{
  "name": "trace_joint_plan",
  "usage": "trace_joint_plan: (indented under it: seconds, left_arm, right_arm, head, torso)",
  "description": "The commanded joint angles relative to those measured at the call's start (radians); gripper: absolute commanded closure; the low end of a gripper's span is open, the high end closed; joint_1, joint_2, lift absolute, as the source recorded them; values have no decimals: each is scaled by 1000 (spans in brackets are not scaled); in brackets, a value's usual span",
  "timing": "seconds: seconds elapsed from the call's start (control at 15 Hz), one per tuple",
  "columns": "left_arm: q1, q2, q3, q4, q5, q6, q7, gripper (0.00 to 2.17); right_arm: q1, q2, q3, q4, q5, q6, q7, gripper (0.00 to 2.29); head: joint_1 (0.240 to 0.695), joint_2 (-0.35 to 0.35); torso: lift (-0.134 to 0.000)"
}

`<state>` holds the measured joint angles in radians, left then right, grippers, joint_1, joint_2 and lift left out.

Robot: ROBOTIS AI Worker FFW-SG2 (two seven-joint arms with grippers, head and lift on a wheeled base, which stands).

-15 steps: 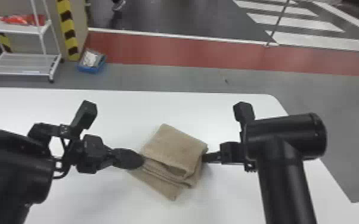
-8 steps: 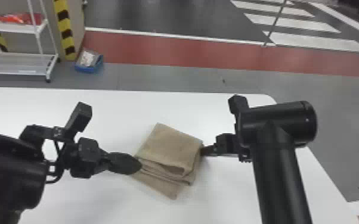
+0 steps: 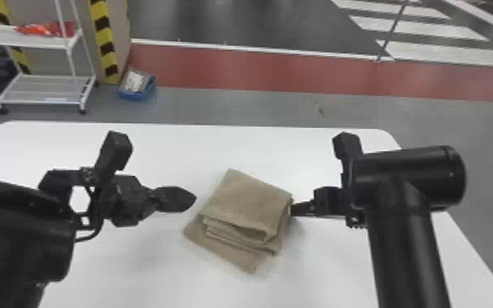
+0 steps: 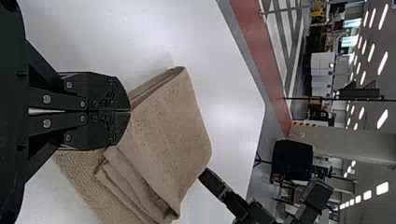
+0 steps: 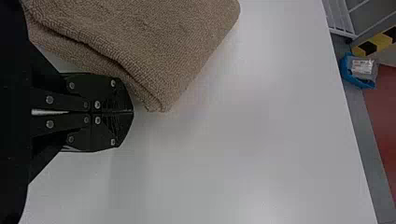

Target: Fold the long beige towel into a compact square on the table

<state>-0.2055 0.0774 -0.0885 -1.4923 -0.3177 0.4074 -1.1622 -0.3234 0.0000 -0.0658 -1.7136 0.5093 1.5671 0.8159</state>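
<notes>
White table (image 3: 168,147) | folded beige towel (image 3: 249,200) | left hand (image 3: 195,198) narrow, just beside it | right hand (image 3: 292,209) narrow, at its edge

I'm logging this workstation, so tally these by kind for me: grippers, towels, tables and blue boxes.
Grippers: 2 (left gripper, right gripper)
Towel: 1
Table: 1
Blue box: 1
Total: 5

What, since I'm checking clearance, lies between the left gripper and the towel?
In the head view, a narrow bare strip of white table separates the left gripper from the towel.
</notes>
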Motion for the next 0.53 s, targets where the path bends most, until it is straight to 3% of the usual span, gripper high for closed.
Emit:
trace_joint_plan:
  seconds: [0.0, 0.47]
  left_arm:
    - [-2, -2, -23, 46, -15, -22, 1, 1980]
    - [40, 4, -27, 20, -15, -9, -76, 1980]
  right_arm:
    - [-11, 1, 4, 2, 0, 5, -7, 2250]
    - [-45, 1, 4, 55, -46, 5, -61, 2250]
  head:
    - [695, -175]
    - [695, -195]
  torso:
    - [-124]
    - [-124]
